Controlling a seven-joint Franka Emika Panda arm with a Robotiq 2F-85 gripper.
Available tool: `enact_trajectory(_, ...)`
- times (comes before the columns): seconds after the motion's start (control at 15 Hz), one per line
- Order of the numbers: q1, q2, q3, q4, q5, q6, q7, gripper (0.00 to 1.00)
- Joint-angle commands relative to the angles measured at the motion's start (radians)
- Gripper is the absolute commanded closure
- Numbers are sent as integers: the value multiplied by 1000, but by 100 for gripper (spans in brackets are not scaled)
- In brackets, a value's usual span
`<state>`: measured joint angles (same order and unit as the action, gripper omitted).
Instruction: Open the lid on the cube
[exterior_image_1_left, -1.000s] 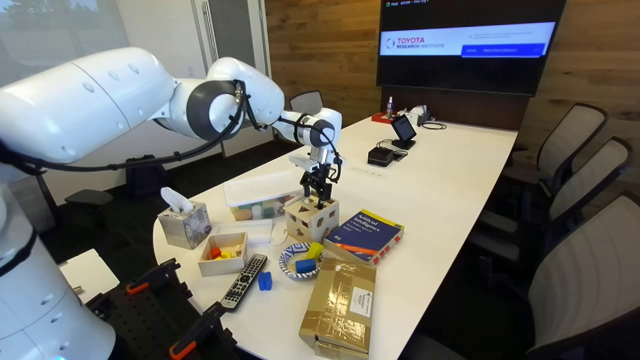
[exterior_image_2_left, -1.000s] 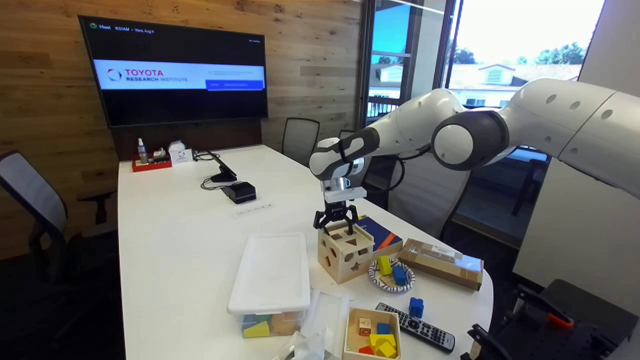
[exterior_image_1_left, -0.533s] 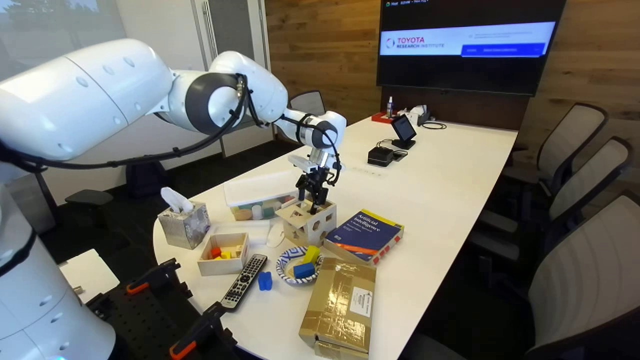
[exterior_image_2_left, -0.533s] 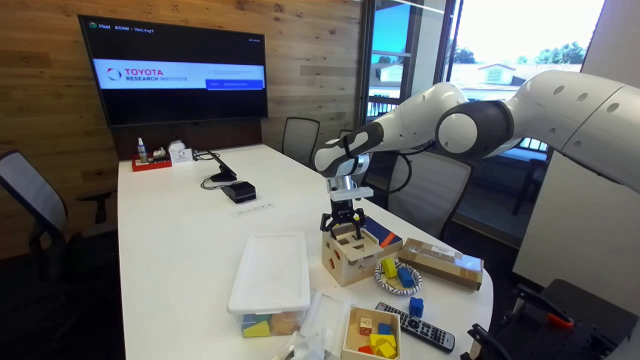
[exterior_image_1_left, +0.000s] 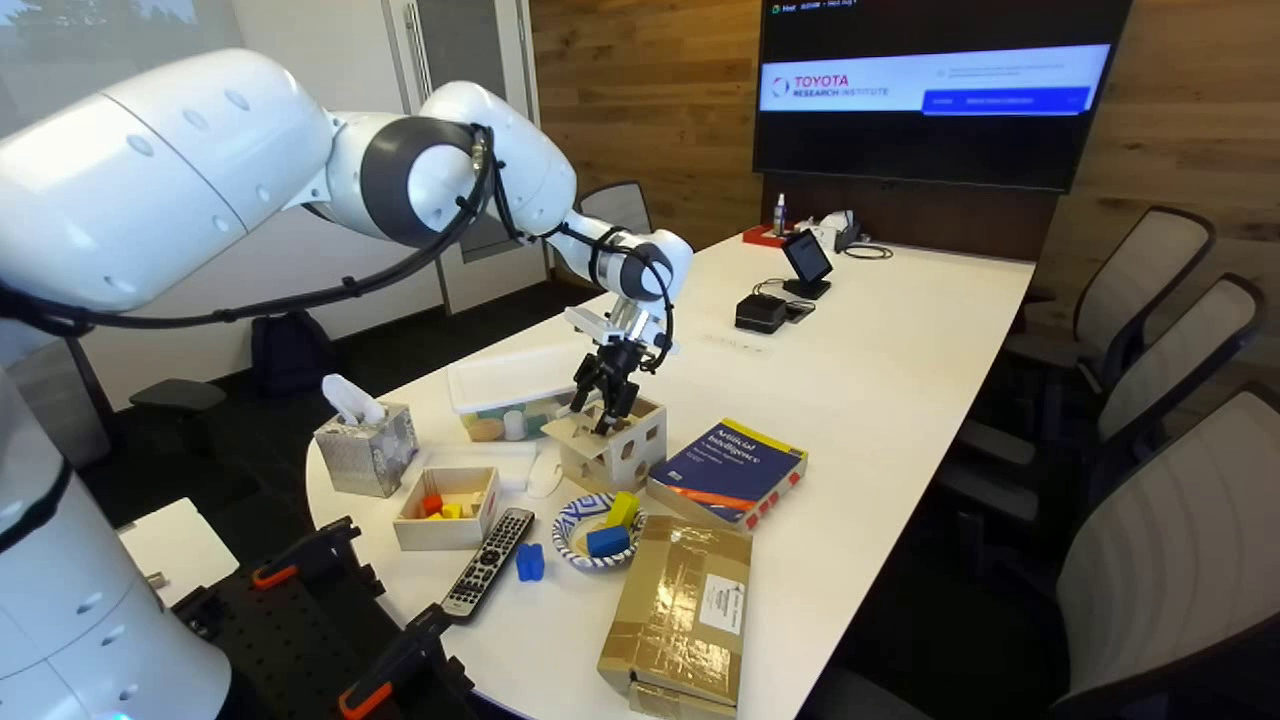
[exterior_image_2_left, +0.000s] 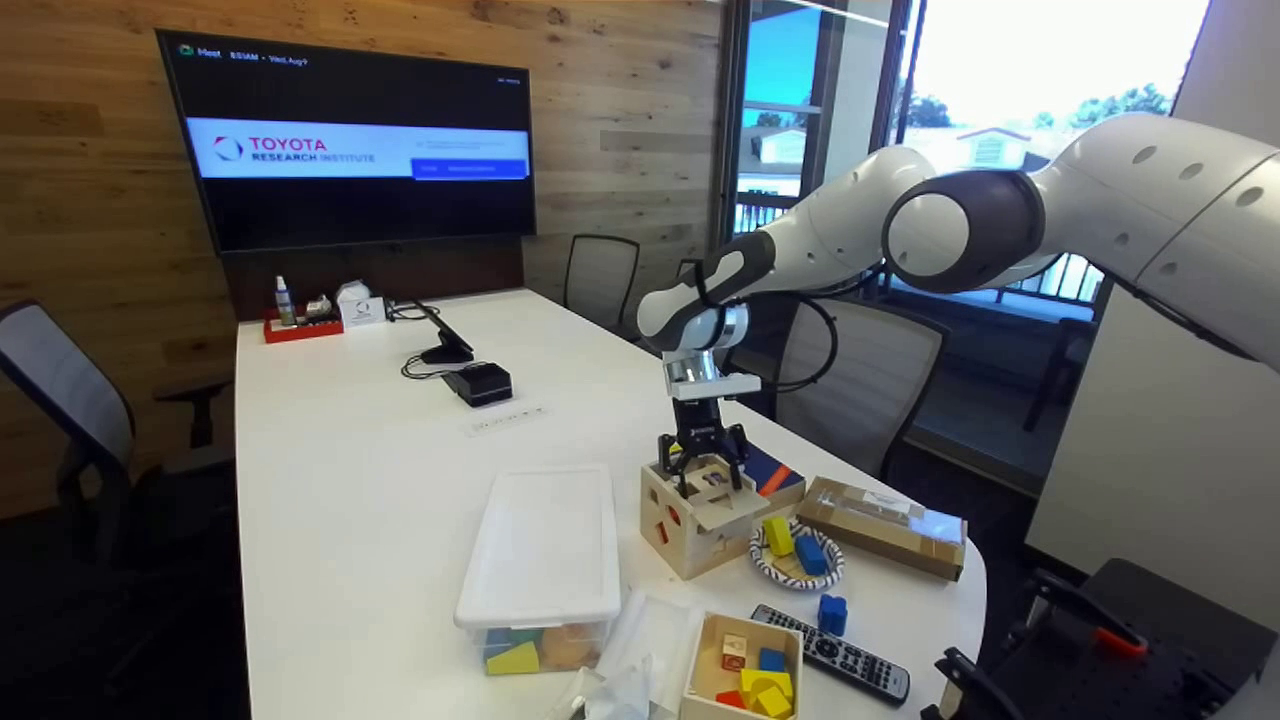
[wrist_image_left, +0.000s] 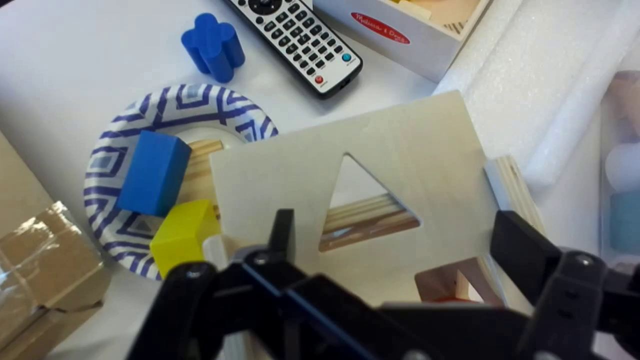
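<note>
The lid (exterior_image_2_left: 730, 508) is a thin light-wood panel with cut-out holes. It lies on top of the cube (exterior_image_2_left: 664, 522) and sticks out past its edge toward the patterned bowl; the overhang also shows in an exterior view (exterior_image_1_left: 568, 430). In the wrist view the lid (wrist_image_left: 280, 170) shows a triangular hole, and the cube's side wall (wrist_image_left: 515, 185) rises beside it. My gripper (wrist_image_left: 395, 225) is open, its fingers spread wide across the lid. In both exterior views the gripper (exterior_image_1_left: 592, 414) is tilted, its fingertips down at the lid. Exact fingertip contact is hard to tell.
A patterned bowl (exterior_image_1_left: 562, 525) with blue and yellow blocks stands beside the cube under the overhang. A book (exterior_image_1_left: 730, 470), a golden box (exterior_image_1_left: 670, 610), a lidded plastic bin (exterior_image_2_left: 545, 540), a wooden tray (exterior_image_1_left: 440, 535), a remote (exterior_image_1_left: 488, 565) and a tissue box (exterior_image_1_left: 368, 455) surround it.
The lid has slid outward past the cube's edge toward the bowl. My gripper has moved the same way and tilted. The bowl shifted slightly.
</note>
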<state>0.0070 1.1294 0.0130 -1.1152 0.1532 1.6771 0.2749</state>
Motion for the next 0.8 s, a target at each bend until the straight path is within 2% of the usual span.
enact_trajectory(0.0, -9, -91, 8, -135, 27, 67, -3, 0)
enact_trajectory(0.33, 12, -147, -20, -206, 11, 229, 7, 0)
enact_trajectory(0.73, 22, -135, -39, -198, -29, 329, 1, 0)
